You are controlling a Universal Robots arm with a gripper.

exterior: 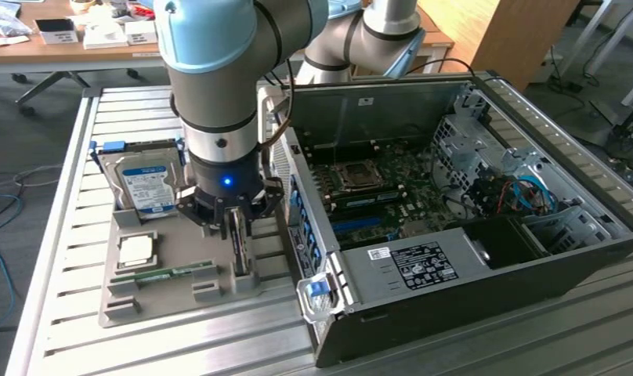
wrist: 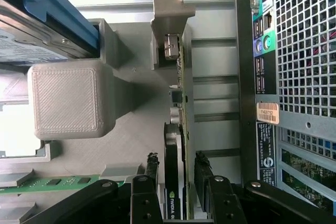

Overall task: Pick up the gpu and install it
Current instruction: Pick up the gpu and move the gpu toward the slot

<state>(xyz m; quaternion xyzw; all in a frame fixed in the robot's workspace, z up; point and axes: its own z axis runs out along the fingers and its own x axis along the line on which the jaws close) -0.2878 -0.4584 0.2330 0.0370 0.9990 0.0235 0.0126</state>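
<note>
Green/black card: the gpu (wrist: 174, 148), standing on its long edge in a slot of the grey holder (exterior: 160, 301), on the holder's side nearest the pc case (exterior: 567, 258). Black cooler face w/ a green logo; green board edge runs along one side.
far end of gpu: tucked against a grey upright post (wrist: 169, 22) of the holder, silver connector bits along the edge there.
gripper (wrist: 177, 162): down over the gpu, one finger each side of the card. The fingers (wrist: 152, 174) are black. Thin gap shows btwn each pad and the card, so jaws look apart, not clamped. Card sits in its slot, not lifted.
arm (exterior: 217, 94): comes straight down over the holder, blue light lit near the wrist.
holder, other slots: silver hard drive (exterior: 147, 184) w/ blue-white label, propped up at the back, blue rails on it. Square cpu chip (exterior: 137, 251) lies flat. Narrow green memory stick (exterior: 175, 273) lies on ext. view's left of the gpu slot.
grey block (wrist: 65, 98): part of the holder, btwn hard drive and memory stick.
pc case: lying on its side just beside the holder, on ext. view's right, side panel off. Motherboard (exterior: 400, 188) exposed, blue slots on it. Psu (exterior: 421, 266) w/ a black label at the near end.
rear panel (wrist: 304, 51): perforated metal + ports, close alongside the gpu.
table (exterior: 87, 133): slatted metal, holder and case both on it.
</note>
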